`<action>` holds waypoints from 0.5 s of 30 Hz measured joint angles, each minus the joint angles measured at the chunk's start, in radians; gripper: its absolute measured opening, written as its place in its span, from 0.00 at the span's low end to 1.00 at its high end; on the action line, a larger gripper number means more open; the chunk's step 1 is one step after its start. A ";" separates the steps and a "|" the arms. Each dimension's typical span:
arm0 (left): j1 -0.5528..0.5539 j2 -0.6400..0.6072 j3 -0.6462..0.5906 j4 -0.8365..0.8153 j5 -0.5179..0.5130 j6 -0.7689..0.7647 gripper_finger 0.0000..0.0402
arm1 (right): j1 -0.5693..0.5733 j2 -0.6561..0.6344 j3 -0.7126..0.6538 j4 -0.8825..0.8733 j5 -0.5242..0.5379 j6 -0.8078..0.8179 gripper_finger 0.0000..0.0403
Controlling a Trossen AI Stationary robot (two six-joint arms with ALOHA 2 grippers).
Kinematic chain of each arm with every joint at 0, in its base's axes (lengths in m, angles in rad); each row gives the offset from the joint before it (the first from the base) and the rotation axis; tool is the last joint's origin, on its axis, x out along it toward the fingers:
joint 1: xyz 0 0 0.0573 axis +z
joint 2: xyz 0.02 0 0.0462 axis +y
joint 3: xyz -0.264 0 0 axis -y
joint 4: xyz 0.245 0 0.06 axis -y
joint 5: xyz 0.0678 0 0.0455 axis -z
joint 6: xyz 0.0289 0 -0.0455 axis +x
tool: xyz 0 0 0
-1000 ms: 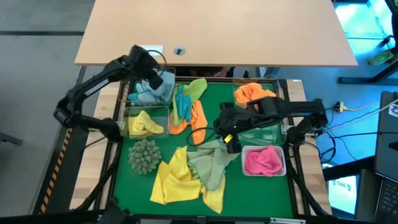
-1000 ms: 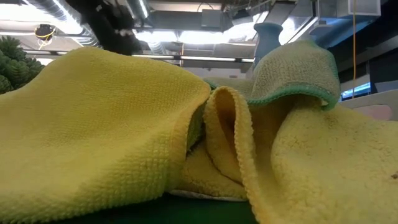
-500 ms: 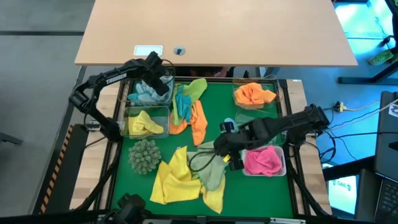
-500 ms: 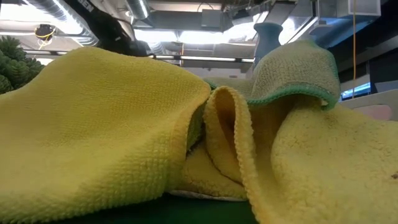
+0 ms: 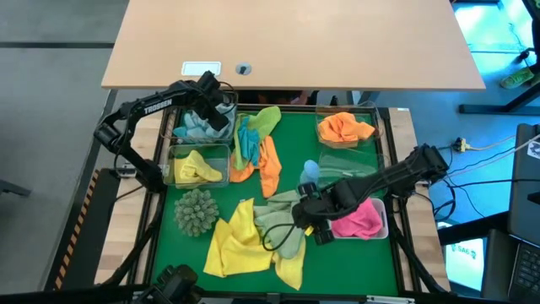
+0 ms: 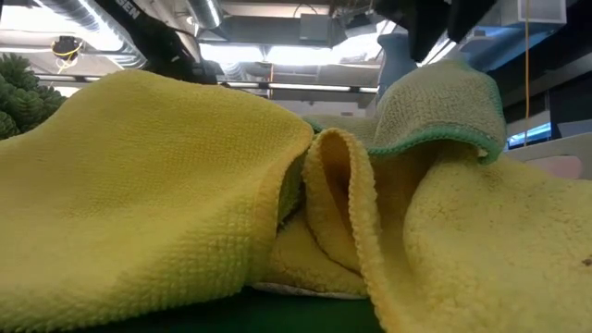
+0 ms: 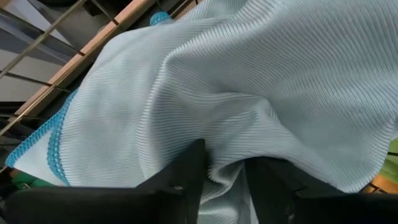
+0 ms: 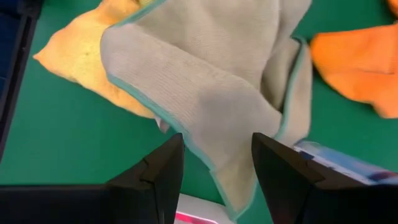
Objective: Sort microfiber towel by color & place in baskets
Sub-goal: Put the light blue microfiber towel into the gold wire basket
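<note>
**Risks.** Your right gripper point(image 8: 214, 171), fingers spread, hangs over the pale green microfiber towel point(image 5: 283, 221) at lower centre of the high view. That towel overlaps the yellow microfiber towel point(image 5: 240, 243); you may well lift both if you close where they overlap. Your left gripper point(image 7: 224, 180) sits in the upper-left wire basket point(image 5: 179, 127), fingers slightly parted against the light-blue microfiber towel point(image 7: 249, 87); the nap may cling to a finger as you lift away.

**Count, high view.**
- Baskets: five seen. Upper left, light blue; below it point(image 5: 173, 162), yellow; upper right point(image 5: 323, 135), orange; beneath that, one clear point(image 5: 371, 179), contents unclear; lower right, white point(image 5: 384, 226), pink.
- Loose towels: one yellow heap, one pale green, and at upper centre one orange point(image 5: 268, 165), one blue point(image 5: 246, 139), one bright green point(image 5: 268, 116); folds may hide more.
- Spiky grey-green ball point(image 5: 196, 211): one.
</note>
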 joint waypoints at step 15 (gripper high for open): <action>0.000 -0.001 0.000 -0.008 0.000 -0.002 0.32 | 0.024 0.000 -0.139 0.139 -0.034 0.059 0.47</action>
